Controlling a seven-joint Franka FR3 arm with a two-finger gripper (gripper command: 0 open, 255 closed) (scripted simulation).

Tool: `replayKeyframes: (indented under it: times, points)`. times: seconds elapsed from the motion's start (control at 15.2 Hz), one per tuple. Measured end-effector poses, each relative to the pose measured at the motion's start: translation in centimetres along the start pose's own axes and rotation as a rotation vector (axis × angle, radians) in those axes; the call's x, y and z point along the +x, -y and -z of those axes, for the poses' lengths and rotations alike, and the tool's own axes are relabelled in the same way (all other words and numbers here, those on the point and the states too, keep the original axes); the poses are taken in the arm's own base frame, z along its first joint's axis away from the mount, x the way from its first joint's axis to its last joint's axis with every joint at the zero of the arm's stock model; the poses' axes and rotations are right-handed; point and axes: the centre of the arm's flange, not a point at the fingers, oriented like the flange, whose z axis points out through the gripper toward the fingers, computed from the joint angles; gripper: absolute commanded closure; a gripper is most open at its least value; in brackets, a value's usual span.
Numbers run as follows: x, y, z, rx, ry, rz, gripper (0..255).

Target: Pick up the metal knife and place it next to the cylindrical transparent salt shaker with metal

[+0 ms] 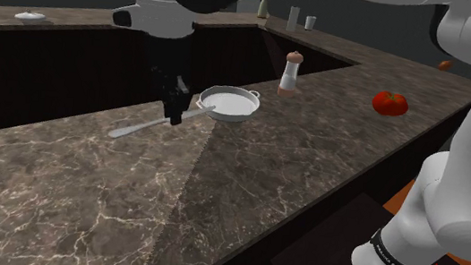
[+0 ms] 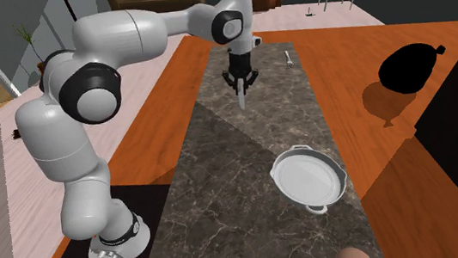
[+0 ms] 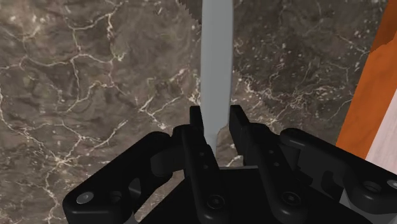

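Observation:
A grey knife (image 1: 135, 127) lies low over the dark marble counter (image 1: 265, 175), well away from a white pan (image 1: 228, 102). My black gripper (image 1: 174, 103) is shut on it near its middle, pointing down. From the hand camera, the fingers (image 3: 236, 124) clasp the flat blade (image 3: 215, 63), which runs straight away from my gripper (image 3: 216, 121). I cannot tell whether the knife touches the stone. The salt shaker (image 1: 290, 74), pale with a brown cap, stands upright beyond the pan. From the second exterior view, the gripper (image 2: 240, 78) holds the knife (image 2: 241, 98) far along the counter from the pan (image 2: 310, 176).
A red tomato (image 1: 390, 102) sits on the counter toward the shoulder view's right. A white bowl (image 1: 30, 16) and some bottles (image 1: 292, 18) stand on the far counters. A small utensil (image 2: 288, 58) lies near the counter's far end. The counter is long and narrow, with orange floor (image 2: 366, 136) alongside.

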Motion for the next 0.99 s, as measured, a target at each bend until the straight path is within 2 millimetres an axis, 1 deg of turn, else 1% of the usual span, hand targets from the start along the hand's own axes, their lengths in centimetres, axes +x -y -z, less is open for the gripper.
replayKeyframes:
  times: [0.99]
  points:
    - [0.1,-0.2,7.9,0.000,0.000,0.000,255]
